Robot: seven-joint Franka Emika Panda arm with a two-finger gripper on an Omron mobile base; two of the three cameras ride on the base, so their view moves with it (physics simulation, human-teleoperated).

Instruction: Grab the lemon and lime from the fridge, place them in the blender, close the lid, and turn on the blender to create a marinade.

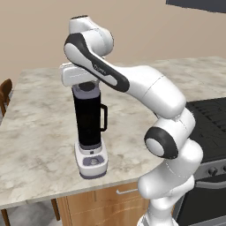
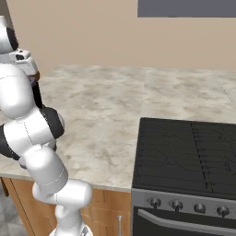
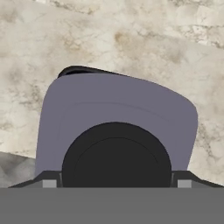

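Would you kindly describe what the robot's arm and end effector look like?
The arm is made of glossy white rounded segments with dark, nearly black joint bands and round joint caps; faint grey lettering runs along one dark band. The end effector has a boxy white body.

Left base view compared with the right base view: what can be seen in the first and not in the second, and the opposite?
Seen in the left base view and not the right: the blender, its side handle, its front dial, and the lid on the jar. The right base view gives more of the stove top, with its knobs. Both share the marble counter.
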